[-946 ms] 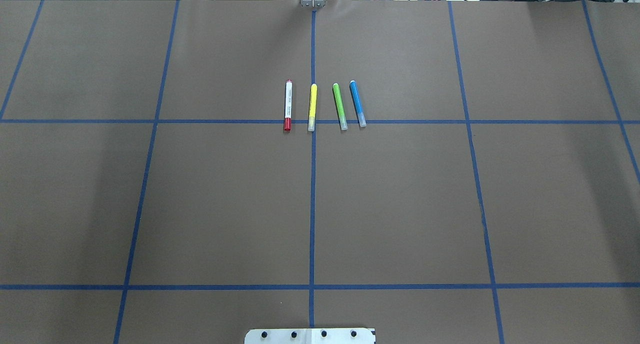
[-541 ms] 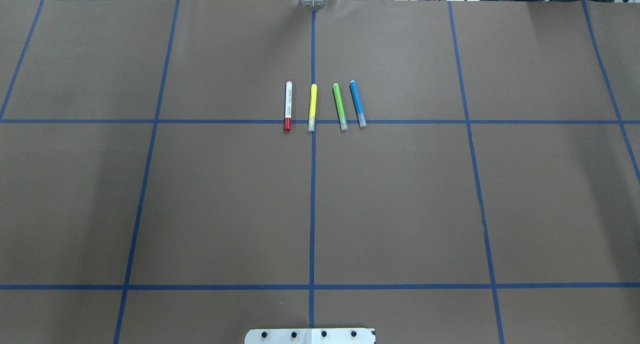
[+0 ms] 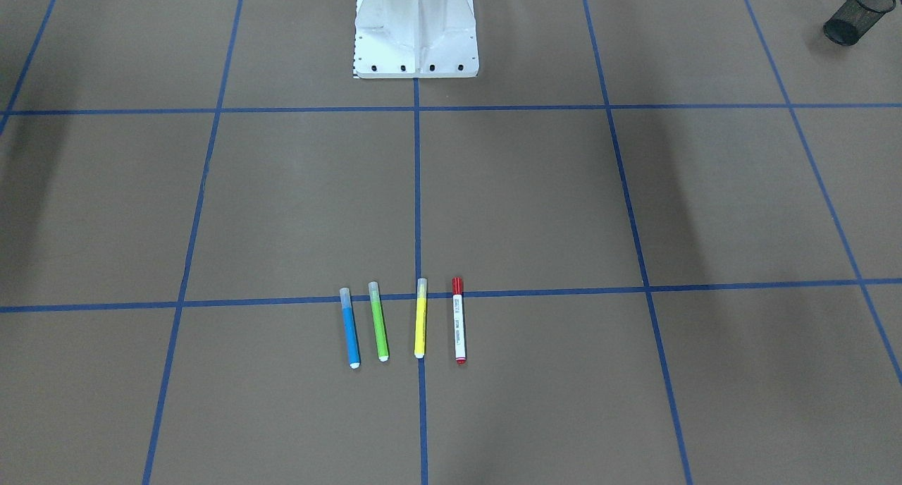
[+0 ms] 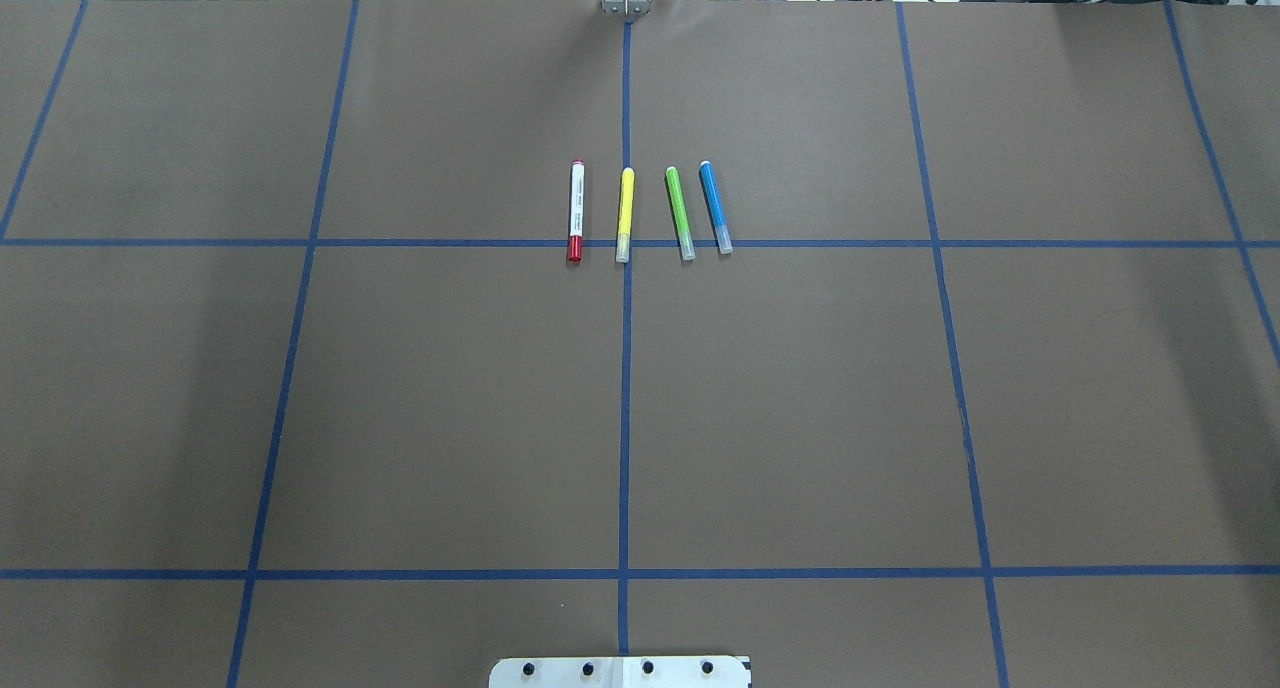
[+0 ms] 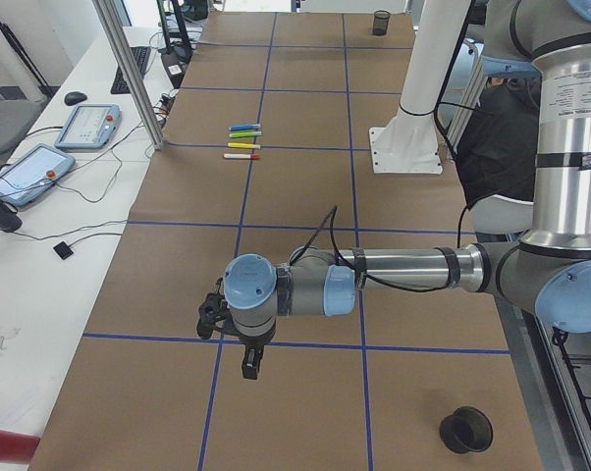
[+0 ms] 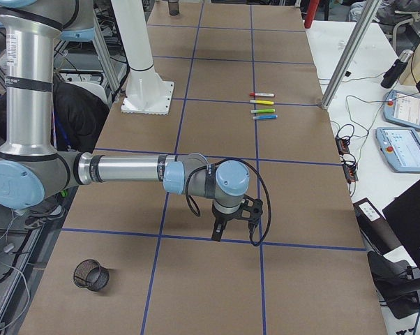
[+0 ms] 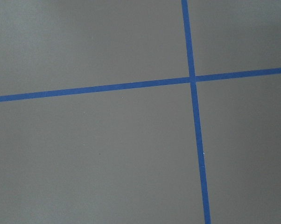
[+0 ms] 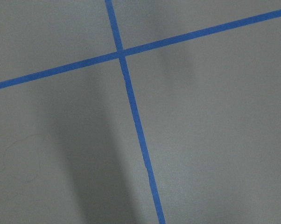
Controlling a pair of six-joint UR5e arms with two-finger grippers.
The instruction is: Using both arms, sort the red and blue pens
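Overhead view, my log:
1. Red pen: flat on table, 9 o'clock end of a 4-pen row at 12 o'clock from base. Cap points to 6, across tape line.
2. Blue pen: 3 o'clock end of row, cap to 6.
3. Yellow pen, green pen: between them, none touching.
4. L gripper: high over table, well apart from pens. Can't tell jaw gap; holds no pen.
5. R gripper: same at opp. end; can't tell gap.
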